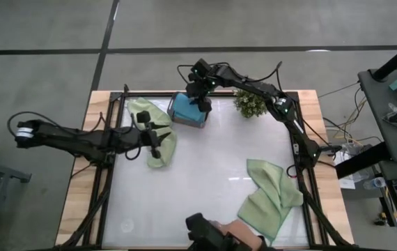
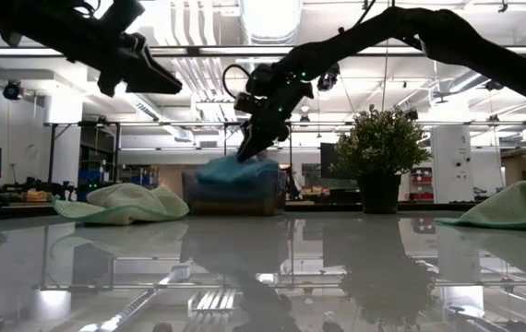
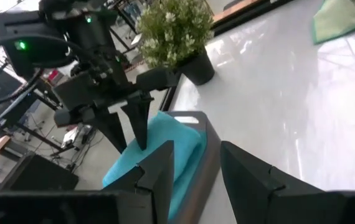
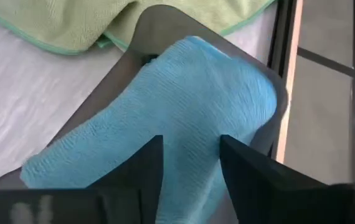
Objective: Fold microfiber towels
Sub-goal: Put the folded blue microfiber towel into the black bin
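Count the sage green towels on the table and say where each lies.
2. One green towel lies crumpled under the left gripper, beside the tray. The other green towel lies at the table's near right. More may be hidden.

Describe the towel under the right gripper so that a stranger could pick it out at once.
Start at the potted plant at the table's far edge. Beside it, toward the left arm, sits a dark grey tray, and the teal-blue towel lies folded on it under the right gripper. It is the only blue cloth; the towels nearby are sage green.
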You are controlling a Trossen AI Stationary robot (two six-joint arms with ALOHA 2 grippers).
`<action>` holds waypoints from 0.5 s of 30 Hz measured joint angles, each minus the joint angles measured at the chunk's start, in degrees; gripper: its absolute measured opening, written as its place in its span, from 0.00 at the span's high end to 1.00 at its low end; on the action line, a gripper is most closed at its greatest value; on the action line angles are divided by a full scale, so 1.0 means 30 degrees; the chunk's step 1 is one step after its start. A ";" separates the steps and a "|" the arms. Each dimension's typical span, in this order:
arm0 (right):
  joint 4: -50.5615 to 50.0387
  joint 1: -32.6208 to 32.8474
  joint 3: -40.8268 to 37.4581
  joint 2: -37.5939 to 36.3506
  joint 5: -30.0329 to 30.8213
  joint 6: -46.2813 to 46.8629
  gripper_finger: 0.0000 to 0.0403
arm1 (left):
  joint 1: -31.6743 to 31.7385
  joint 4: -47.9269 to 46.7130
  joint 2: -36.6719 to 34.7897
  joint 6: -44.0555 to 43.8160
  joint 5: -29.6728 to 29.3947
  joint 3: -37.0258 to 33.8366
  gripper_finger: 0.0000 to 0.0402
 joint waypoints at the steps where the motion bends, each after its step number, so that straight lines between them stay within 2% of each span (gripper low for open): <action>1: -0.0021 -0.0035 0.0081 0.0000 0.0026 -0.0004 0.63 | 0.0126 0.0080 0.0156 0.0000 0.0005 0.0000 0.71; 7: -0.0553 -0.0047 0.1242 0.0000 0.0945 -0.0173 0.63 | 0.1436 0.1622 0.1303 0.0028 0.0228 0.0192 0.71; 11: -0.2238 -0.0034 0.2196 -0.0464 0.0828 0.0306 0.67 | 0.2745 0.1745 0.2049 0.0026 0.1856 0.0943 0.71; 15: -0.3542 0.0156 0.2077 -0.1441 -0.0633 0.1306 0.76 | 0.4369 0.1747 0.2820 0.0174 0.4181 0.1921 0.74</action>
